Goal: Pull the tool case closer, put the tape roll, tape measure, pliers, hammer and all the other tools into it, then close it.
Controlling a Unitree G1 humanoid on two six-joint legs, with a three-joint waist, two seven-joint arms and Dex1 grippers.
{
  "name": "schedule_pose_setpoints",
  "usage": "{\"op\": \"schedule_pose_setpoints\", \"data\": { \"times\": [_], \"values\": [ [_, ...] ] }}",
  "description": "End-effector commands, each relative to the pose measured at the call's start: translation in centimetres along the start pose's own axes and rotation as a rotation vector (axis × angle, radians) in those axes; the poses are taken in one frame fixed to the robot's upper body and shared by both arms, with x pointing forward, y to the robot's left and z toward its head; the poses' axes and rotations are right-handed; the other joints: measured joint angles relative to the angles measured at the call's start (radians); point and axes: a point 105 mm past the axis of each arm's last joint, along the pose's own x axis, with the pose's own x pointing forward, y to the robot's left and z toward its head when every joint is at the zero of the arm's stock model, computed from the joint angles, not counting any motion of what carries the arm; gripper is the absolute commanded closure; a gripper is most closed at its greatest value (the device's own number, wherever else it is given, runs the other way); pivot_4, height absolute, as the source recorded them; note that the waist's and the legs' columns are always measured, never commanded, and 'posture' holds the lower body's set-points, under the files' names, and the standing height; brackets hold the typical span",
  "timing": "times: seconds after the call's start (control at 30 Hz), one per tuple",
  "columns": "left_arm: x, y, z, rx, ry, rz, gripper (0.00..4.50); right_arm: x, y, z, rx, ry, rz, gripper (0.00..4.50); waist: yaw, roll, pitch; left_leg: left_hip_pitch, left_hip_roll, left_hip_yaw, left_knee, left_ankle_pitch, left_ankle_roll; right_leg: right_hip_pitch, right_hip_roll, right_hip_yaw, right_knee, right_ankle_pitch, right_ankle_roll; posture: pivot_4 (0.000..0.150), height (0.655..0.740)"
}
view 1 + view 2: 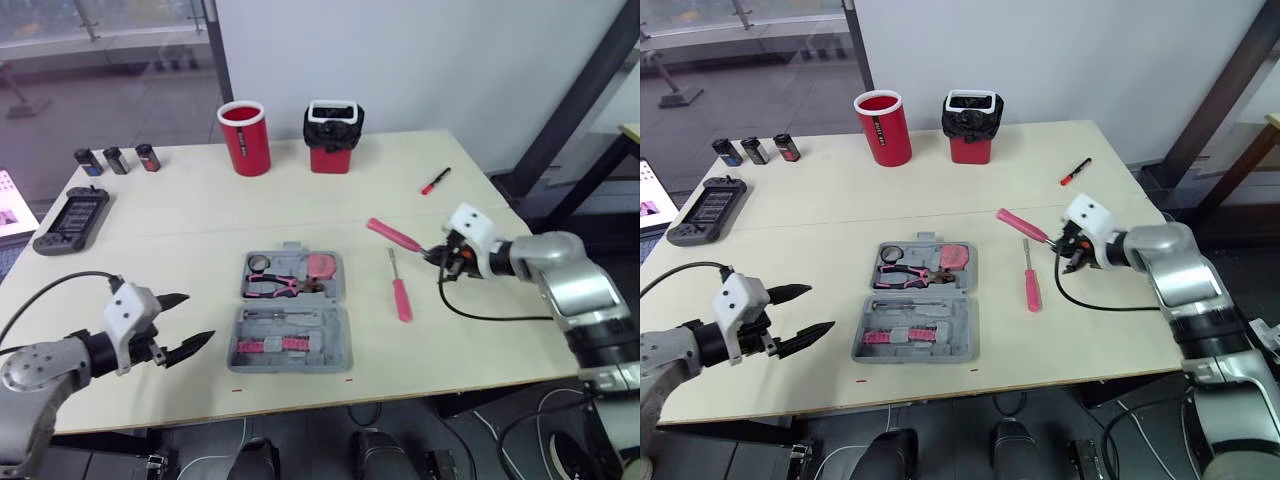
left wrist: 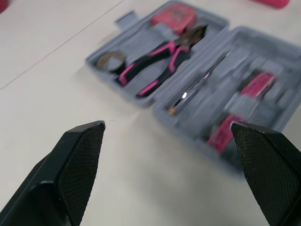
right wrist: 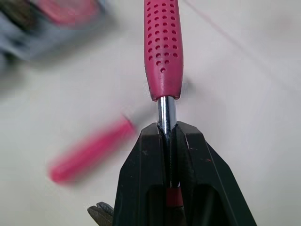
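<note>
Nearest the camera, the left tool is seen spread wide and empty, hovering over the front-left of the bench, near the tool case. The case lies open and flat at mid-bench by the front edge. The hammer, judged so from its long pink handle since the head is hidden, is clamped by the right tool on the bare metal shank at the handle's end, with the handle pointing toward the case. It is lifted clear of the bench. Between it and the case a pink screwdriver lies loose. In the case's far half the pliers, the tape measure and the tape roll are already seated.

The step in hand is judged to be the carrying of the hammer to the case. The hammer should be kept raised while it is swung across, so that the screwdriver is not swept aside. The clamp should be firm, since a long handle levers on a smooth shank. The hammer is best lowered flat into an unfilled recess, and the case may be steadied by the left tool if it slides.
</note>
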Motion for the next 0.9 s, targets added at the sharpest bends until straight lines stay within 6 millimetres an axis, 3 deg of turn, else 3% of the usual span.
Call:
{"op": "schedule_pose_setpoints", "data": {
  "times": [0.03,0.07,0.23,0.4,0.57,0.77,0.9],
  "values": [
    [-1.3,0.6,0.3,0.020,-0.009,0.036,0.00,1.1,2.5,3.3,-0.237,0.058,0.122,4.46,0.005,0.000,0.000,0.000,0.000,0.000,-0.001,0.000,0.000,-0.001,0.000,0.000,0.000,0.000,0.000,0.150,0.7400],
    [-1.4,0.5,0.1,0.021,-0.004,0.036,0.00,1.4,2.8,3.4,-0.278,0.082,0.132,4.46,0.009,0.000,0.000,0.000,0.000,0.000,-0.002,0.000,0.000,-0.001,0.000,0.000,-0.001,0.000,0.000,0.150,0.7400],
    [-1.6,0.7,-0.1,0.018,0.007,0.058,0.00,2.8,8.0,5.1,-0.283,0.108,0.353,4.46,0.017,-0.001,0.000,-0.001,0.000,0.000,-0.002,0.000,0.000,-0.002,0.000,0.000,-0.001,-0.001,0.001,0.150,0.7400],
    [-2.0,0.6,-0.1,0.010,0.012,0.094,0.00,4.6,11.2,5.9,-0.276,0.142,0.407,4.46,0.009,-0.001,0.000,-0.001,0.000,0.000,-0.002,0.000,0.000,-0.002,0.000,0.000,0.000,0.000,0.000,0.150,0.7400],
    [-2.2,-0.2,0.2,0.007,0.003,0.108,0.00,5.9,12.7,6.7,-0.259,0.142,0.431,4.46,0.008,-0.001,0.000,-0.001,0.000,0.000,-0.001,0.000,0.000,-0.002,0.000,0.000,0.000,0.000,-0.001,0.150,0.7400],
    [-1.8,-1.1,1.3,0.013,-0.016,0.095,0.00,7.4,14.2,6.5,-0.294,0.170,0.445,4.46,0.009,-0.001,0.000,-0.001,0.000,0.000,-0.001,0.000,0.000,-0.002,0.000,-0.001,0.000,0.000,-0.001,0.150,0.7400],
    [-1.9,-1.6,0.7,0.028,0.040,0.071,0.00,9.2,15.1,5.6,-0.337,0.205,0.433,4.46,0.006,-0.001,0.000,0.000,0.000,0.000,-0.001,0.000,0.000,-0.002,0.000,-0.001,0.001,0.000,-0.001,0.150,0.7400]
  ]
}}
